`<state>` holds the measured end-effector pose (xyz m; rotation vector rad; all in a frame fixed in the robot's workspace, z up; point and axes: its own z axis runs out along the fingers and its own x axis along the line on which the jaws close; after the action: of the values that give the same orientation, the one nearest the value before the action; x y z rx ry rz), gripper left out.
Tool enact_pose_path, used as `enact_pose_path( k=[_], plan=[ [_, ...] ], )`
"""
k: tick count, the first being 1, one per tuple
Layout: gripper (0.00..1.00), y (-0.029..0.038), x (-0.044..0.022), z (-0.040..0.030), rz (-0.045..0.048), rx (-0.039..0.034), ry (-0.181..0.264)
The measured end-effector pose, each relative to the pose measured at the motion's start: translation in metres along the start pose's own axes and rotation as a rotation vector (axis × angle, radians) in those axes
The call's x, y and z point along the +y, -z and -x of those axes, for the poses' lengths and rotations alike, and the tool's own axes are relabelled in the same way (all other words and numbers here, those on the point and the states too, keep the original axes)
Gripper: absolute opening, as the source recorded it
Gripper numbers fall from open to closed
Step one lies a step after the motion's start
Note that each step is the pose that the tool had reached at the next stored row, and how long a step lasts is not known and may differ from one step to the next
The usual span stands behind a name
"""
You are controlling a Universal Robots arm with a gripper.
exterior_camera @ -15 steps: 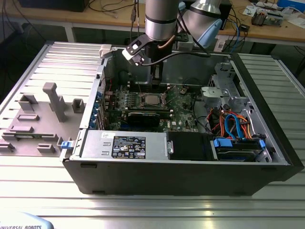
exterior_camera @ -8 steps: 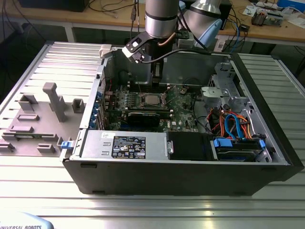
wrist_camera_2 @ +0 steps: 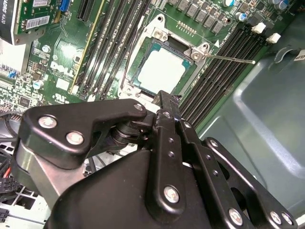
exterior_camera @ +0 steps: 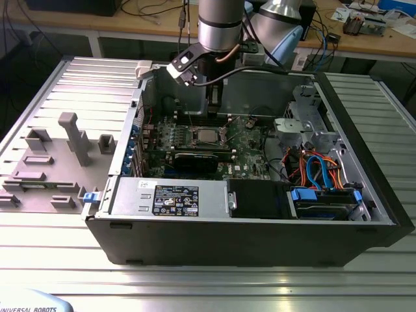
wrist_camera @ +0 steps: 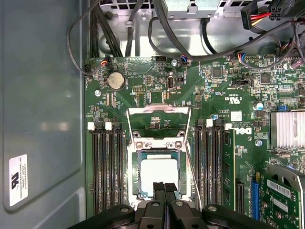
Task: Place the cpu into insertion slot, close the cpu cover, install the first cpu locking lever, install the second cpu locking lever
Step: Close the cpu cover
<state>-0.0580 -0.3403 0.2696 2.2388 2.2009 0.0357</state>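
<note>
Looking down, we see the small silvery-grey square cpu seated in the silver-rimmed insertion slot, the thin shiny metal cpu cover flipped open, and our black end effector pinched narrow and empty above it.

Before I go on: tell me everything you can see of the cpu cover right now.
The cpu cover is a thin, shiny silver metal frame with a square window; green board shows through it. It is swung open, hinged at the socket edge farthest from the gripper, leaving the pale cpu uncovered. Nothing grips or touches it apart from its hinge.
</note>
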Motion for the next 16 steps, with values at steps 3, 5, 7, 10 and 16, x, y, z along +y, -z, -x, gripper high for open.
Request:
enact_pose_path(
  k=[3, 5, 7, 10, 16],
  plan=[
    [0.11, -0.0001, 0.0014, -0.0001, 0.0001, 0.0001, 0.0],
    [0.11, -0.0001, 0.0024, -0.0001, 0.0001, 0.0, 0.0],
    [0.11, -0.0001, 0.0039, -0.0001, 0.0, 0.0001, 0.0],
    [0.11, -0.0001, 0.0054, -0.0001, 0.0001, 0.0, 0.0],
    [0.11, -0.0002, 0.009, -0.0002, 0.0001, 0.0001, 0.0]
  ],
)
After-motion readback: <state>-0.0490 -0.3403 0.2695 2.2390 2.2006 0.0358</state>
